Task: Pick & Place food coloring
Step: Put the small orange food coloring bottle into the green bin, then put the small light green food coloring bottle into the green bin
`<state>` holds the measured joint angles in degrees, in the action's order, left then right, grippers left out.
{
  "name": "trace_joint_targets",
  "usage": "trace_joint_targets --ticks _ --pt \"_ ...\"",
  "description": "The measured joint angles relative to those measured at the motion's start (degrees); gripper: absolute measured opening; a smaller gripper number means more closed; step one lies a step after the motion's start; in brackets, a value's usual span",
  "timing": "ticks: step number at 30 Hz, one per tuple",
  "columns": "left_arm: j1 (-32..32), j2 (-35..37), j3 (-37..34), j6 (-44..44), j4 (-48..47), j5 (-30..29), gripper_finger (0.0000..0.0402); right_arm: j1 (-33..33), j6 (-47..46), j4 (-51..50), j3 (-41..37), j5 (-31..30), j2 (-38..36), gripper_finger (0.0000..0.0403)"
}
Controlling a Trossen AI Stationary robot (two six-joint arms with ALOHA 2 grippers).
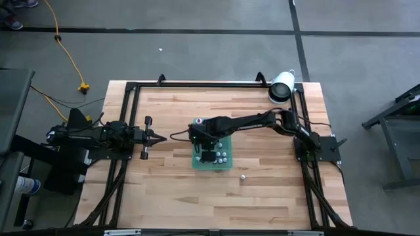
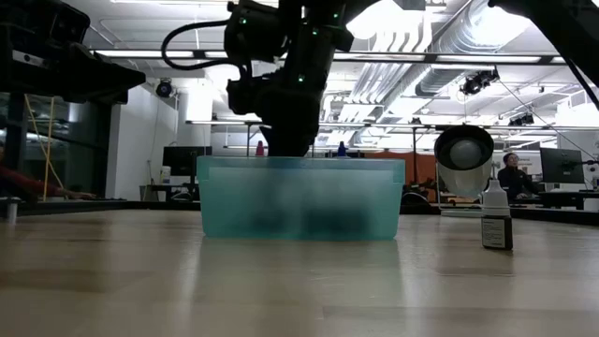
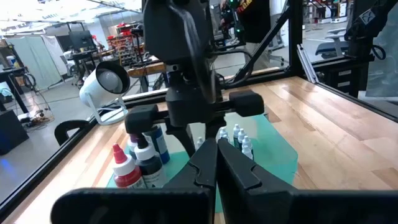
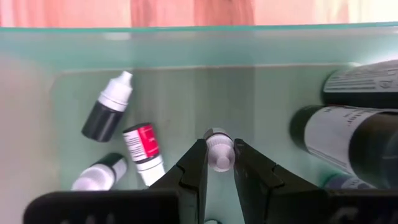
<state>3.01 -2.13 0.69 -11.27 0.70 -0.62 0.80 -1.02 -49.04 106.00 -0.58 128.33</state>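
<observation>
The food coloring is a set of small bottles in a translucent green tray (image 1: pixel 197 164). Red-, dark- and blue-labelled bottles (image 3: pixel 148 163) stand at one end, and small white ones (image 3: pixel 239 138) stand farther along. One more bottle (image 1: pixel 243 176) stands alone on the table, toward the near edge from the tray. My right gripper (image 4: pixel 219 163) reaches down into the tray and is shut on a small white-capped bottle (image 4: pixel 219 149). My left gripper (image 3: pixel 216 171) waits shut at the table's left, level and pointing at the tray. My right gripper pinches the small bottle's white cap (image 4: pixel 219 155) between its two fingers. The fingers come from above, pointing steeply down into the tray. The bottle's body hangs below the cap, hidden by it. Whether its base rests on the tray floor, I cannot tell.
A large white cylinder (image 1: pixel 282 87) lies at the table's far right corner. Black frame rails (image 1: pixel 125 131) run along the table's left, right and far sides. Bare wood lies toward the near edge. In the low view a person (image 2: pixel 510 176) sits in the room behind.
</observation>
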Motion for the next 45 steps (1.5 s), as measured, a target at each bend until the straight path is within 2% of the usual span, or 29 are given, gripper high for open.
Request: trace_joint_targets --ticks 5,24,45 --pt "0.0 0.0 0.0 0.0 0.0 0.0 0.0000 0.0 0.0 0.0 0.0 -0.5 0.0 0.0060" --pt "0.0 0.0 0.0 0.0 0.0 0.0 0.0000 0.0 -0.4 -0.1 0.0 0.0 -0.2 0.0124" --pt "0.0 0.0 0.0 0.0 0.0 0.0 0.0000 -0.1 -0.7 -3.2 -0.1 0.1 -5.8 0.0131"
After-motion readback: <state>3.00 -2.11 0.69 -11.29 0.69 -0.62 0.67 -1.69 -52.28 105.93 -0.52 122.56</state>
